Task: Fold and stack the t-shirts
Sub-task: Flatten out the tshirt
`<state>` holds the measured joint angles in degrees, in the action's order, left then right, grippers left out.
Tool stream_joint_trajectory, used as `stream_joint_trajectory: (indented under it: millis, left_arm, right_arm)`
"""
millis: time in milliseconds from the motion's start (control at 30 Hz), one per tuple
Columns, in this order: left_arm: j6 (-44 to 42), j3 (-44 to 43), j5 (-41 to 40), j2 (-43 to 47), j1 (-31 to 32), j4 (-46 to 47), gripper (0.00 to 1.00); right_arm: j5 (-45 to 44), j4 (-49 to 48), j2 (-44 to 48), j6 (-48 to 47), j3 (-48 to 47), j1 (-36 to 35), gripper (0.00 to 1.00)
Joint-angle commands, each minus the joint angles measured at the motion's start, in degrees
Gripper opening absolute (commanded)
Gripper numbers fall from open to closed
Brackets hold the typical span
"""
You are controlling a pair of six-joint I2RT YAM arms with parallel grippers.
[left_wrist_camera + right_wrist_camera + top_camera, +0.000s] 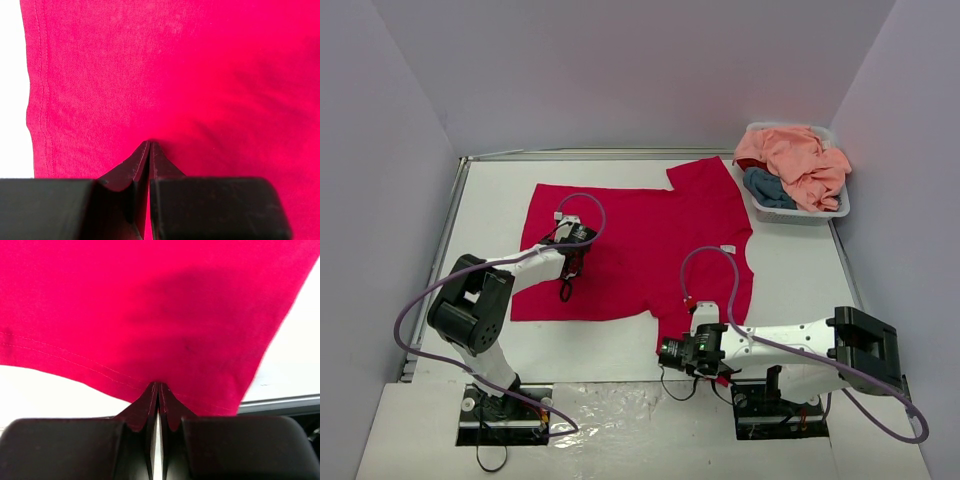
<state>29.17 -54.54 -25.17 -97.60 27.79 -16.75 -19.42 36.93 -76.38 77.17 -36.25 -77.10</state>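
Crimson t-shirt (640, 230) lying flat under closed, empty left hand (150, 144) and right hand (158, 385); thin grips may slip, bunching the fold.

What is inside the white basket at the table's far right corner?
The basket holds a crumpled peach-pink t-shirt heaped on top, spilling over the rim, and a teal-blue t-shirt partly showing beneath it. Anything lower is covered.

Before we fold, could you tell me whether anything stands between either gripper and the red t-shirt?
Nothing visible does. The left gripper and right gripper are both shut just over the red t-shirt; the basket of other shirts sits off to the far right.
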Motion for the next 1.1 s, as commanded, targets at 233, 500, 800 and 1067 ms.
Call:
stream_joint_trajectory:
  millis: [233, 500, 800, 1067]
  left_arm:
    - [0.7, -1.1, 0.1, 2.1, 0.2, -2.7, 0.02]
    - [0.8, -0.7, -0.3, 3.1, 0.2, -2.5, 0.04]
    - [0.7, -0.7, -0.5, 4.4, 0.2, -2.4, 0.05]
    - [1.0, -0.4, -0.4, 4.4, 0.2, -2.1, 0.05]
  right_arm:
    - [-2.3, 7.5, 3.6, 0.6, -3.4, -0.6, 0.00]
    - [-4.3, 8.9, 4.0, -0.9, -9.6, -1.3, 0.00]
    - [-15.7, 9.3, 2.9, -3.7, -18.4, -0.8, 0.00]
    - [-29.6, 8.7, -8.1, -18.4, -31.5, 12.7, 0.00]
